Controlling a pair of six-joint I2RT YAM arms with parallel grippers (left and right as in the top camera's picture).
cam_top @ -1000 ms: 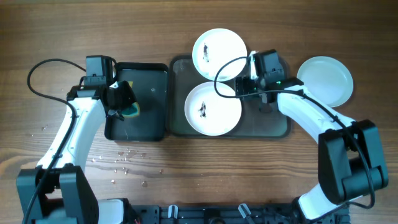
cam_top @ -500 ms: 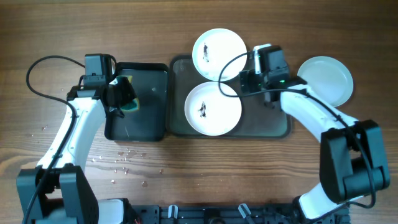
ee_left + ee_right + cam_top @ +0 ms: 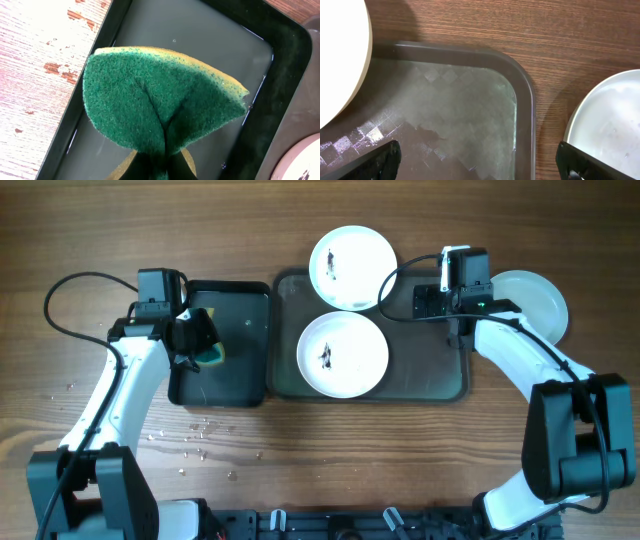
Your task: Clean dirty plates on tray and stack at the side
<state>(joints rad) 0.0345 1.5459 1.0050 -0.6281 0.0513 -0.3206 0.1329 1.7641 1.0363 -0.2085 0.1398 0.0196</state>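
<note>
Right hand (image 3: 480, 165) hovers wide open above tray (image 3: 470, 100) corner; left hand (image 3: 195, 335) pinches green sponge (image 3: 160, 110).

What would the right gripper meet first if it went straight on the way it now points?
Most likely the bare floor of the tray, just inside its corner, though depth is unclear from the wrist view.

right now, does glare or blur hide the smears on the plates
Overhead: even light, sharp, both smeared plates readable. Left wrist: the sponge fills the frame, tabletop washed out. Right wrist: pale sheen on the tray, one plate's edge blown white.
</note>
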